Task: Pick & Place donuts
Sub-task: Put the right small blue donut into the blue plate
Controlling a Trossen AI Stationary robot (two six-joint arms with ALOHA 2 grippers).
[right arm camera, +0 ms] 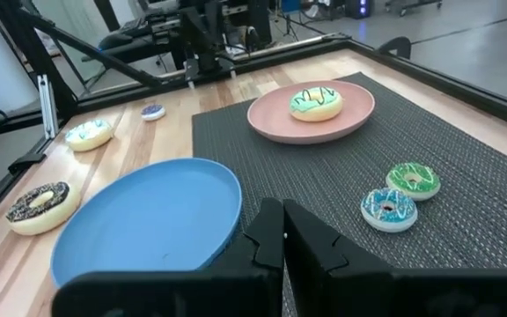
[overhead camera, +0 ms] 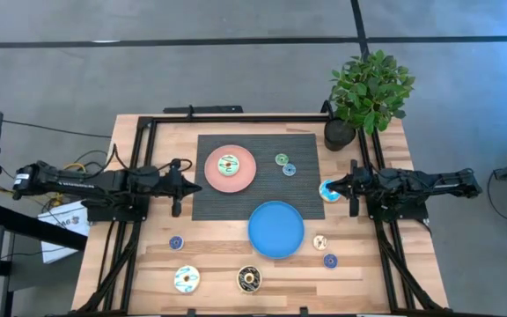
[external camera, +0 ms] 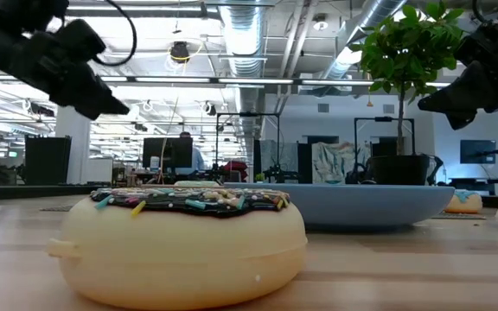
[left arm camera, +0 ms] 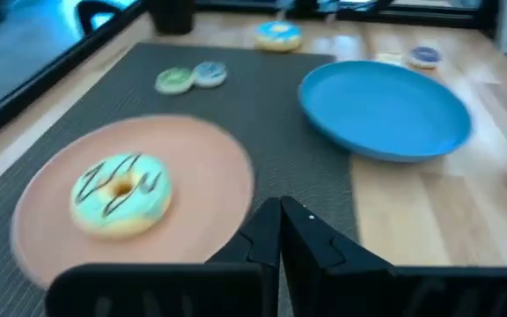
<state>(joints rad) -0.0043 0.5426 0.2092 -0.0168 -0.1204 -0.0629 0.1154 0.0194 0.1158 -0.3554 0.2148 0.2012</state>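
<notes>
From above, my left gripper (overhead camera: pixel 189 186) hangs beside the pink plate (overhead camera: pixel 245 174) holding 1 green-iced donut (overhead camera: pixel 228 164). My right gripper (overhead camera: pixel 345 186) hovers at a blue-iced donut (overhead camera: pixel 328 191). In both wrist views my fingers are pressed together, empty.

Both arms are matte black and blocky, built of jointed segments. The left gripper (overhead camera: pixel 189 186) and right gripper (overhead camera: pixel 338 186) end in angular dark fingers. Yellow and white cables trail behind the left arm's base.
</notes>
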